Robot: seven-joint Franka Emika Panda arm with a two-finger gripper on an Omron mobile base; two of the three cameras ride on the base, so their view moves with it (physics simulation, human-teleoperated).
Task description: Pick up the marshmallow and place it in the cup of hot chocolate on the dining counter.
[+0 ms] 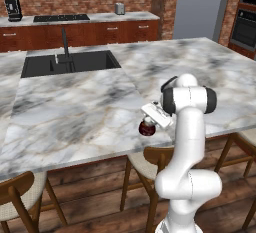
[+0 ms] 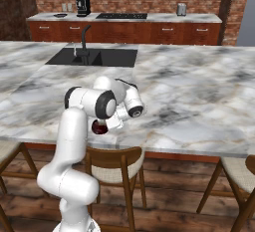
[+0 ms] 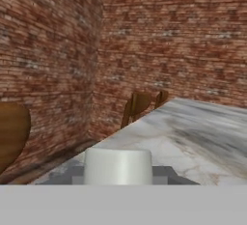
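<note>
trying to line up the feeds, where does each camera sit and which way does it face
Left base view: behind the arm on its left, looking forward and down over the dining counter toward the sink; arm rises lower right.
Right base view: behind on its right, same counter and sink; arm rises lower left.
Hand view: on the hand, looking level along the counter toward a brick wall, a white marshmallow at the claw.
Both base views share the cup of hot chocolate by the wrist.

I see the cup of hot chocolate [image 1: 147, 127] on the tabletop [image 1: 80, 112] near its front edge, the sink [image 1: 70, 63] well behind it, and chairs [image 2: 115, 169] under the edge beside my arm.
</note>
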